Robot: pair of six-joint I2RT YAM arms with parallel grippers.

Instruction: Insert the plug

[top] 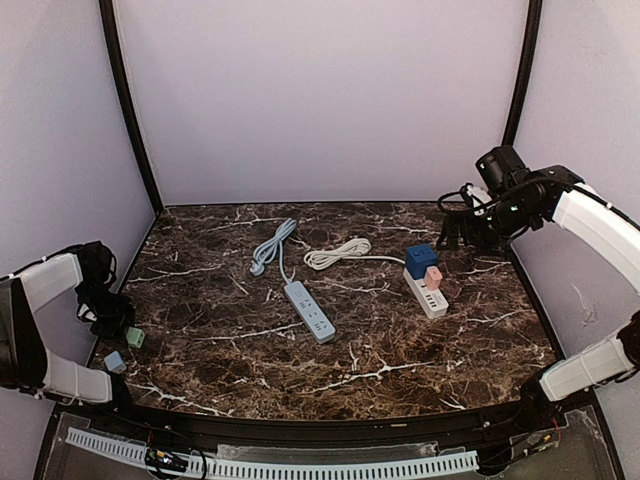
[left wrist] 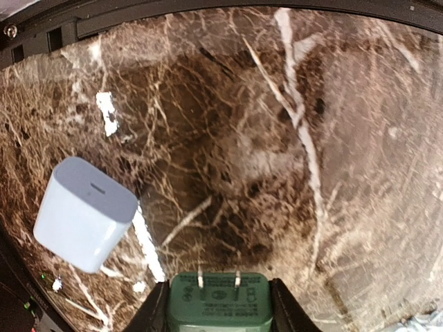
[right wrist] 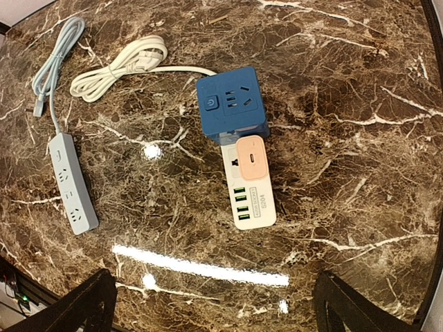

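As left hand (left wrist: pixel 220 312) grips, green plug (left wrist: pixel 219 301), 2 prongs (left wrist: pixel 201 279)

A white power symbol is seen on the button of the blue cube socket (right wrist: pixel 230 106). A line of small dark print is carried on the white power strip (right wrist: pixel 257 207) beside its green ports, but it cannot be read. Raised lettering is moulded into the green plug (left wrist: pixel 220 301) below its prongs, too blurred to be made out.

A lab robot test booth: plain pale walls (top: pixel 320 90), black frame posts (top: pixel 132 110), marble-patterned table (top: pixel 400 340).
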